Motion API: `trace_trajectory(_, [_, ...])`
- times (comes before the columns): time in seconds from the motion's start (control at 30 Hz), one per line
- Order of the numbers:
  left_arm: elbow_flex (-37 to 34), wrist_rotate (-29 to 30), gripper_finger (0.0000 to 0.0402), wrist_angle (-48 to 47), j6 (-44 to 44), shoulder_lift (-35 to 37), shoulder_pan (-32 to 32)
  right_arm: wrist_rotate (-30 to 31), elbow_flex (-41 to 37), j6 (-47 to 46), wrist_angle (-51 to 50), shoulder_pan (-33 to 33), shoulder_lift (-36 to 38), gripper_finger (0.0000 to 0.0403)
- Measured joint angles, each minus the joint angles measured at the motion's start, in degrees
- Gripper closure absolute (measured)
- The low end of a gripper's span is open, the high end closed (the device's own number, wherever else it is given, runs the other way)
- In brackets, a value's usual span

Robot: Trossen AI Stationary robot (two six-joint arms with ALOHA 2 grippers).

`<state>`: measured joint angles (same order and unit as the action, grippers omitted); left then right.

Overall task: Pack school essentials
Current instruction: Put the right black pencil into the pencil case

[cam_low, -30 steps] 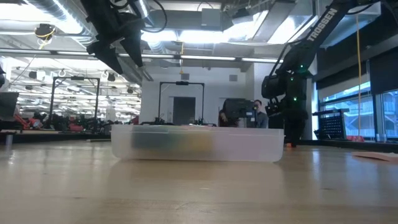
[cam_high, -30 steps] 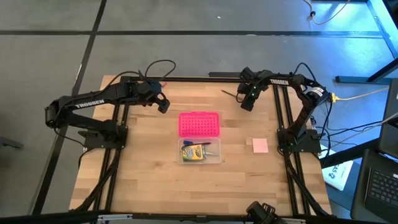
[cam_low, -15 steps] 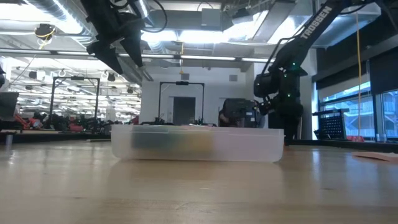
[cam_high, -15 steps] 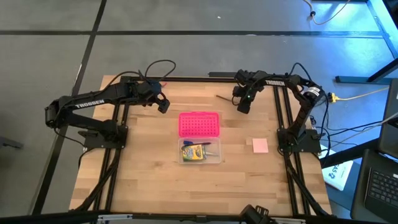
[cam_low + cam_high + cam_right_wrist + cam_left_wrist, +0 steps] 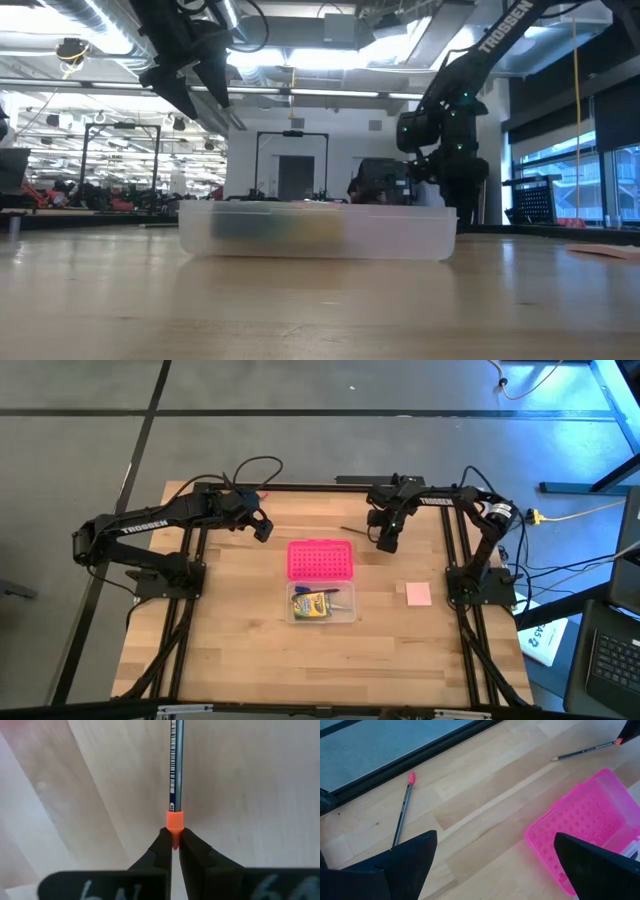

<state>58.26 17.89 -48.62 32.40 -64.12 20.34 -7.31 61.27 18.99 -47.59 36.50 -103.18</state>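
Note:
My right gripper [image 5: 385,543] hangs over the far middle of the table, just right of the pink dotted lid [image 5: 320,560], and is shut on a thin dark pencil [image 5: 357,531]. The pencil sticks out from the fingers toward the table's left. My left gripper [image 5: 264,530] waits open above the table's far left, with nothing between its fingers [image 5: 410,860]. A second pencil with a pink end [image 5: 402,812] lies flat on the wood below it. The clear box [image 5: 293,617] sits near the lid and holds a yellow-green crayon box [image 5: 314,603]. A pale pink pad [image 5: 418,594] lies flat at the right. My right gripper pinches the pencil's orange eraser end [image 5: 174,822] between its two fingertips [image 5: 162,845]. The fingers point down at it from above. The shaft [image 5: 176,765] runs on away from the fingers, about level over the wood; whether its tip [image 5: 553,758] touches the table I cannot tell.
Black frame rails [image 5: 455,560] run along the table's left, right and far sides. Bare wood [image 5: 250,650] lies around the clear box, toward the near edge. In the low view the clear box's wall [image 5: 320,232] stands across the middle.
My right gripper, still shut on the pencil's eraser end, has moved toward the table's left and near edges, closer to the pink lid, rolling a little. The pencil has travelled with it, its tip still pointing left.

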Motion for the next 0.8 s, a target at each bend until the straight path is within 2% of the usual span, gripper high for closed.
trace_trajectory(0.3, [0.0,0.0,0.0006,0.0,0.0,0.0,0.0,0.2,5.8,-1.0,-1.8,-1.9,0.1,0.0382])
trace_trajectory(0.5, [0.0,0.0,0.0006,0.0,0.0,0.0,0.0,4.5,12.4,-0.7,-5.2,-2.3,0.1,0.0378])
trace_trajectory(0.67, [0.0,0.0,0.0006,0.0,-0.9,0.0,0.0,4.9,18.5,-0.7,-8.9,-4.7,0.2,0.0380])
trace_trajectory(0.8, [0.0,-4.6,0.0006,0.0,-6.3,0.0,0.0,4.9,22.3,-1.1,-11.2,-7.9,0.2,0.0379])
